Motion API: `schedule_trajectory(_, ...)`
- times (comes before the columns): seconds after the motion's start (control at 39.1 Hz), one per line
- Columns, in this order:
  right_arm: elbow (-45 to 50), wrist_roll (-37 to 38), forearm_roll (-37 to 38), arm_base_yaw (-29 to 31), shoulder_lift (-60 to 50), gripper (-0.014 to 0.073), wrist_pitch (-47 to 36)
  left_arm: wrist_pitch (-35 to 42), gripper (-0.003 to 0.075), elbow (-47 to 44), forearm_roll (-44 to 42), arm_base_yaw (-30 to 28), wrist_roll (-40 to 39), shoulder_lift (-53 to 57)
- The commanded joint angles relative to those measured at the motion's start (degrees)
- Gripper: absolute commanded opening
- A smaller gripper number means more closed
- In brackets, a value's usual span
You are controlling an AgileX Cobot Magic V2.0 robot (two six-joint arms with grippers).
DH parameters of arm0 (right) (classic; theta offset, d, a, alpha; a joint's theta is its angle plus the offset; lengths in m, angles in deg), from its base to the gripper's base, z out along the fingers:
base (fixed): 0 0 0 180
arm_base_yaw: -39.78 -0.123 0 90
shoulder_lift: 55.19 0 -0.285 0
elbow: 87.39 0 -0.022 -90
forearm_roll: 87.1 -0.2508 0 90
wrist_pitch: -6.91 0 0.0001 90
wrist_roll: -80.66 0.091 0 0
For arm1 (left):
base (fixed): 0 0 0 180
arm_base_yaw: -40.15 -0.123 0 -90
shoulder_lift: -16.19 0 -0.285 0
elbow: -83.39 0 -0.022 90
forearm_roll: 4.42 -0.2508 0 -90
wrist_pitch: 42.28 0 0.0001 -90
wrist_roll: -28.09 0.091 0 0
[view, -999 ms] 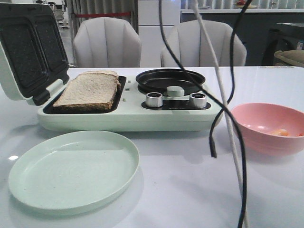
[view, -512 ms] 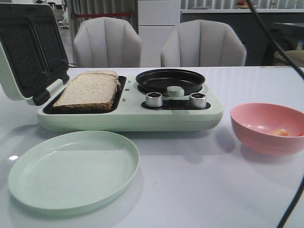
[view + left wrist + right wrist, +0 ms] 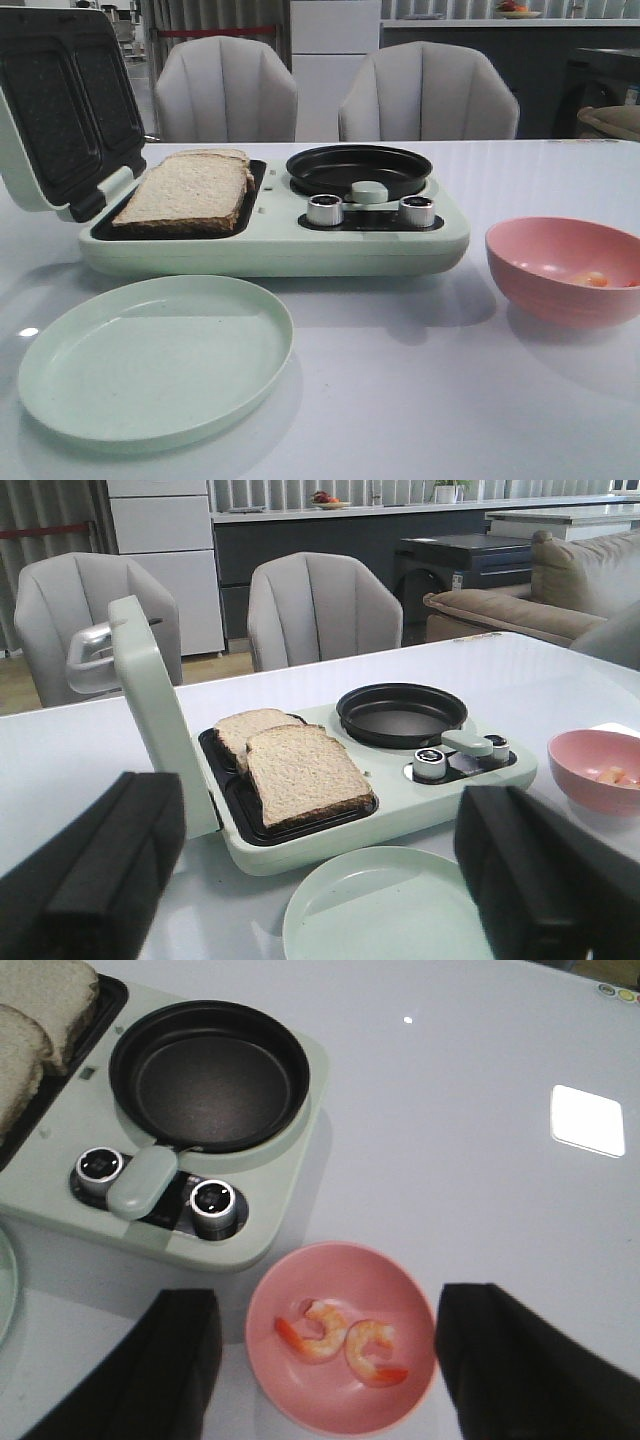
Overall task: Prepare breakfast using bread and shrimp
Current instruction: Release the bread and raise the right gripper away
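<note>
My left hand (image 3: 320,880) hangs with its dark fingers (image 3: 90,880) spread wide apart, gripping nothing; ahead of it, between the fingers, lies the round pale green plastic plate (image 3: 385,905) on the white counter (image 3: 60,750); beyond the plate stands the pale green breakfast maker with its lid raised (image 3: 300,780); two square slices of cream bread with brown crusts (image 3: 295,770) lie overlapping in its dark tray, the round black frying pan (image 3: 400,713) beside them.

My right hand (image 3: 325,1370) hovers with fingers (image 3: 500,1360) apart, holding nothing; directly below and between them sits the round pink bowl (image 3: 300,1380); two curled orange-pink shrimp (image 3: 345,1340) lie touching in its middle; two silver knobs (image 3: 213,1200) sit just beyond the bowl.
</note>
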Motion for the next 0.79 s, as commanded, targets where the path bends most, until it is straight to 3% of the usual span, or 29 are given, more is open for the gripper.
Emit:
schedule_trajectory(0.0,3.71,0.3,-1.84,0.19,-6.05,0.0556,-7.52,4.4,0.0604,1.57,0.85,0.47,-0.57,0.79)
schedule_trajectory(0.44,29.84,0.3,-2.2,0.14,-32.44,0.0556,-29.27,5.33,0.0604,1.57,0.85,0.47,-0.57,0.79)
schedule_trajectory(0.77,39.32,0.3,-2.2,0.14,-46.41,0.0556,-27.17,4.66,0.0604,1.57,1.24,0.47,-0.57,0.79)
